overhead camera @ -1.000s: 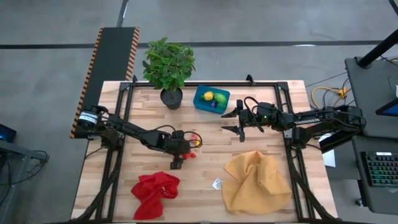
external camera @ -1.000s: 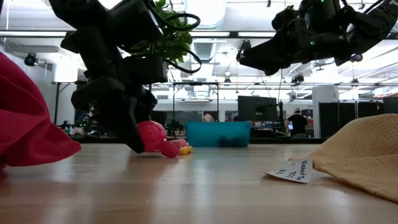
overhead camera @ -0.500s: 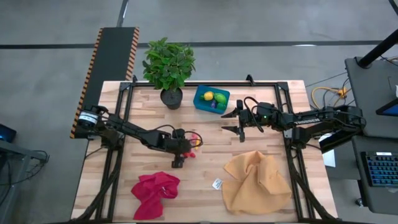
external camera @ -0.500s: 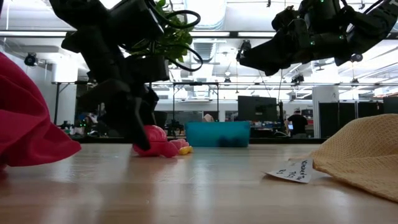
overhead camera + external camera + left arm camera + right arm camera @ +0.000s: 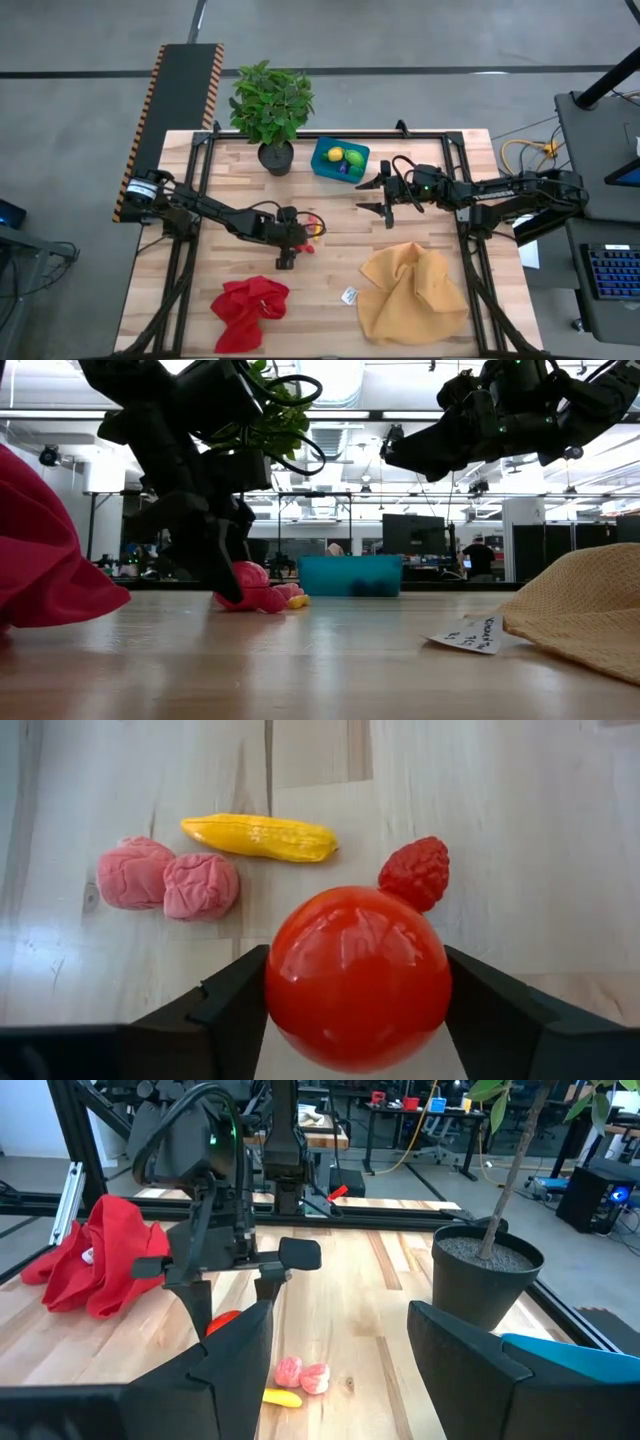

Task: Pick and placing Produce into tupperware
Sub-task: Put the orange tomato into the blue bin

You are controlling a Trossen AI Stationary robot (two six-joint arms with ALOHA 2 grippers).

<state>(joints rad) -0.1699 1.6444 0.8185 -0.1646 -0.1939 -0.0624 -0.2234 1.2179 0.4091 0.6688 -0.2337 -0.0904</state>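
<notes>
Left gripper (image 5: 355, 1010): clamped on a glossy red tomato (image 5: 357, 978) at table level, beside loose produce. Risk: smooth round skin, apparently a shallow grip, may squirt out on lifting. Right gripper (image 5: 385, 197): partly open, waiting near the tupperware (image 5: 340, 158), which holds some fruit.

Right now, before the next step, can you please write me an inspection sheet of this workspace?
Surface: wooden table, dry, nothing spilled.
Job's things: teal tub near the potted plant, holding yellow, green and dark pieces. Red tomato in the left gripper; pink piece, yellow piece and red berry loose on the table.
Clutter: red cloth, mustard cloth, white tag.
Grippers: left gripper low, shut on the tomato; right gripper raised, open.
Cables: yellow cable beyond the table's right edge.
Surroundings: a person far behind.
</notes>
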